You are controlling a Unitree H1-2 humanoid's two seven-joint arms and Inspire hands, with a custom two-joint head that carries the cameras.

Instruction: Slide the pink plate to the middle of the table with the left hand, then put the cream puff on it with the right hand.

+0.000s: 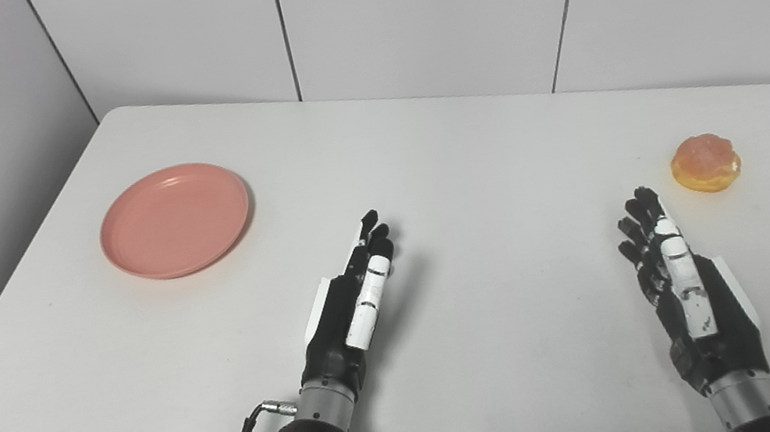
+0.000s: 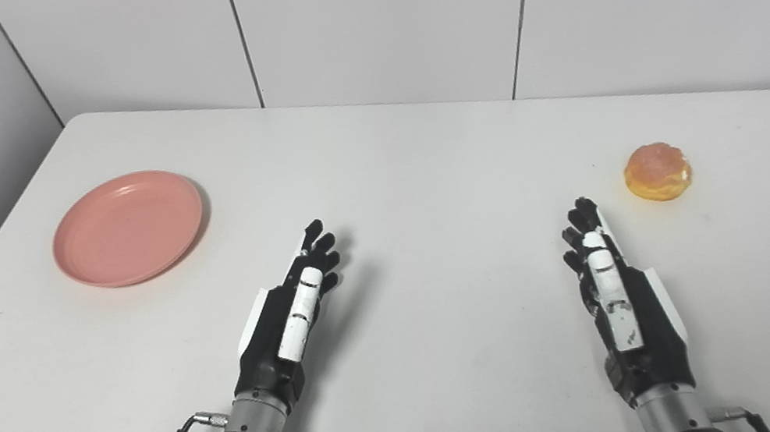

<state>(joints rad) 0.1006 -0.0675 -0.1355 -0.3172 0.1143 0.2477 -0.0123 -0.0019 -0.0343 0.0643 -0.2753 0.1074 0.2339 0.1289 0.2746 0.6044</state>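
Nearest, the black-and-white left hand [image 1: 356,296] and right hand [image 1: 681,275] rest edge-up over the smooth white counter [image 1: 469,153], fingers extended, slightly apart and empty. Farther off, the round, glossy pink plastic plate [image 1: 174,220] sits far left, unslid. The golden, crinkled cream puff [image 1: 705,163] lies far right, so both steps remain.

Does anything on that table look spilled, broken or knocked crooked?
Nothing stands out. The pink plate lies flat and bare at the left, the cream puff sits whole at the right, and both robot hands, left and right, are open and hold nothing.
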